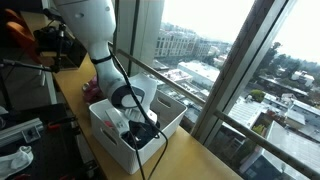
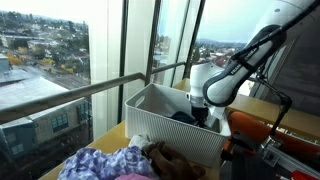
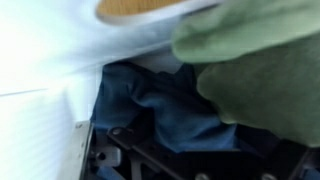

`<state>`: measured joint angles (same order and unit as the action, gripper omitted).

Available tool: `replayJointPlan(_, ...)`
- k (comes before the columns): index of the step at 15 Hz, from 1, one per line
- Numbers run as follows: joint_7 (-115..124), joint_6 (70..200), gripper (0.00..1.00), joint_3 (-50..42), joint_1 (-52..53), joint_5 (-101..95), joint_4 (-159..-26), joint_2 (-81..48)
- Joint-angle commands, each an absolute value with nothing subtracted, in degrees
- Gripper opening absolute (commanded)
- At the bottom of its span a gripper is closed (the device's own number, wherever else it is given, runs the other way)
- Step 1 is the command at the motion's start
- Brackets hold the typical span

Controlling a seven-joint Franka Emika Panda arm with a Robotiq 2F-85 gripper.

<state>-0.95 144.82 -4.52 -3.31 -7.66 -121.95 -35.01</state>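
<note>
Inward first: claw [image 1: 135,128], one, set down inside the white bin [image 1: 108,142], tips among the clothes. Its jaws stand wide open, though we cannot tell whether they are moving, and we see nothing clamped between them. Item nearest: blue denim garment [image 3: 170,112], crumpled, lying straight below the claw and filling the middle of the wrist view. It shows no clear long axis, only folds running slantwise. Item beside it: green cloth [image 3: 262,70], overlapping the denim on the right of that view and closer to the camera. Opposite it, the bin's white wall rises close by. Carrier: single arm [image 2: 245,62], bent down over the bin's rim. Outside the bin, on the wooden surface [image 1: 195,160]: purple patterned cloth [image 2: 100,162] and brown cloth [image 2: 172,157], heaped just beside the bin's near wall. Beyond, we note the window [image 2: 60,50] with its railing.
</note>
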Motion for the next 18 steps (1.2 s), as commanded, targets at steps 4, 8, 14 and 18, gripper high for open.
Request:
replayJointPlan(4, 1.8, 149.8, 0.31, -6.3, -1.5, -8.4, -127.6, -32.8)
replayJointPlan(8, 2.8, 149.8, 0.02, -6.1, -0.6, -8.1, -128.5, -30.6)
replayJointPlan(14, 5.9, 148.0, 0.0, -6.4, 2.2, -9.1, -126.9, -24.5)
replayJointPlan(18, 8.2, 147.3, 0.0, -6.5, 3.6, -10.4, -125.8, -19.8)
